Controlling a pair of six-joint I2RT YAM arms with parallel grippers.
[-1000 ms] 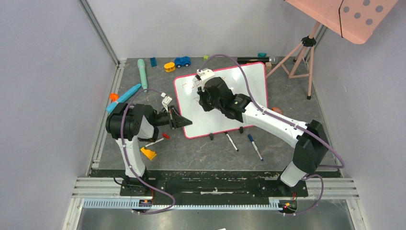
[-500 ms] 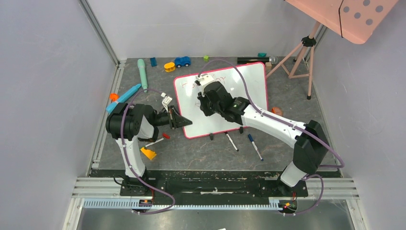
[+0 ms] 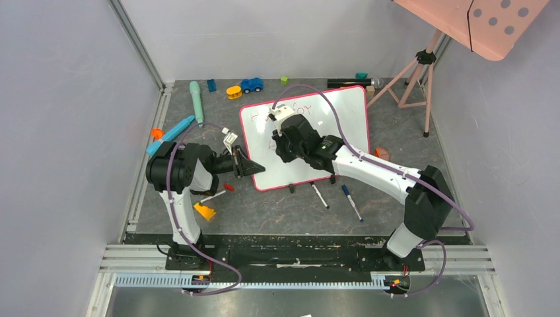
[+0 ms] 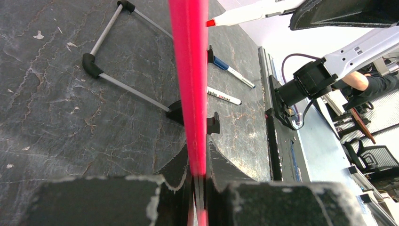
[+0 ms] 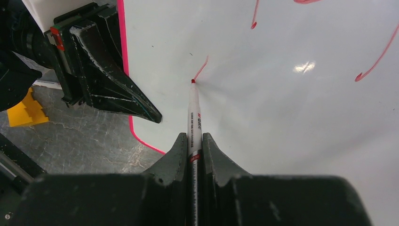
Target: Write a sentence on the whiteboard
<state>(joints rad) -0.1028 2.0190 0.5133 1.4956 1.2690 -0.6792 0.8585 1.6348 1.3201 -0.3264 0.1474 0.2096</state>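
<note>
Whiteboard [image 3: 353,109] lettering: press marker [image 5: 193,117], pinched in right gripper [image 5: 193,137], lightly; brace its 8 o'clock edge, clamped in left gripper [image 4: 197,155].

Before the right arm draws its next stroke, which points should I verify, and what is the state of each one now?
1. The left gripper is shut on the whiteboard frame: ok.
2. The right gripper is shut on the marker: ok.
3. The marker tip is on the board: ok, it sits at the end of a short red stroke.
4. Bare white space lies beside the tip for more letters: ok.
5. The sentence is finished: not ok, only a few red strokes show.
</note>
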